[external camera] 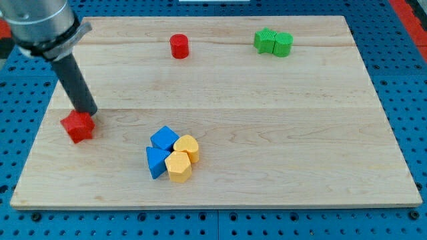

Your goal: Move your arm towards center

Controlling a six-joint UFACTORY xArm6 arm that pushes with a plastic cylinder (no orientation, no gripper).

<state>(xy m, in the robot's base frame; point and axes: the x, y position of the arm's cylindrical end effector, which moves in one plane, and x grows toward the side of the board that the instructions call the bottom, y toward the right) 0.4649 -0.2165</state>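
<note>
My tip [87, 111] is at the view's left, touching the top edge of a red block [79, 126] with an irregular, faceted shape. The dark rod rises from there to the view's upper left. A red cylinder [179, 46] stands near the view's top, left of centre. Two green blocks [273, 43] sit side by side at the view's top right. Below the centre is a tight cluster: a blue cube [164, 139], a blue block [157, 162], a yellow block [187, 147] and a yellow hexagonal block [178, 167]. The tip is well to the left of this cluster.
The blocks lie on a light wooden board [280, 133], which rests on a blue perforated table [407, 40]. The board's left edge is close to the red block.
</note>
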